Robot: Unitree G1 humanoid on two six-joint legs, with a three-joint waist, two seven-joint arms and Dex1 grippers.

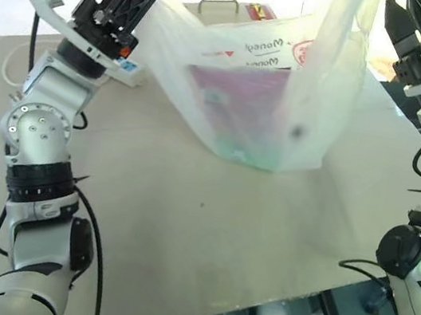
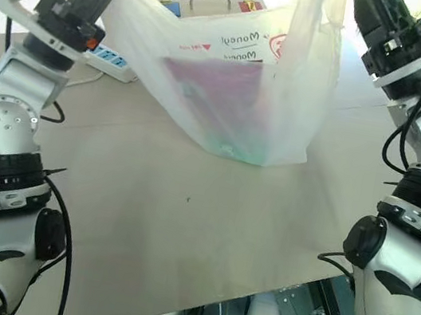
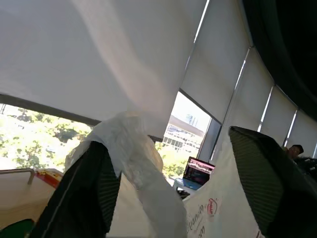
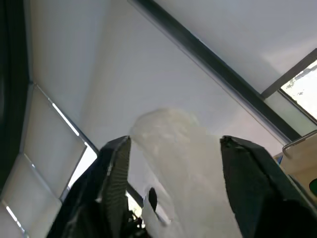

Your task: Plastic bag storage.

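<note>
Left gripper (image 3: 171,198): jaws spread wide
Plastic bag (image 3: 131,158): handle draped between them, against one finger (image 3: 86,193)
Print: red logo (image 3: 212,207)
Background: window blinds (image 3: 124,54), laptop (image 3: 198,172)

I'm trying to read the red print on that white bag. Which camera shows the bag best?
The right eye view: the whole plastic bag hangs there with its red print. The left eye view shows nearly the same. Each wrist view catches just part of the bag between that arm's open fingers.

The plastic bag (image 2: 238,89) carries red print. It shows mirrored through the film, seemingly "Money". The smaller characters cannot be read.
</note>
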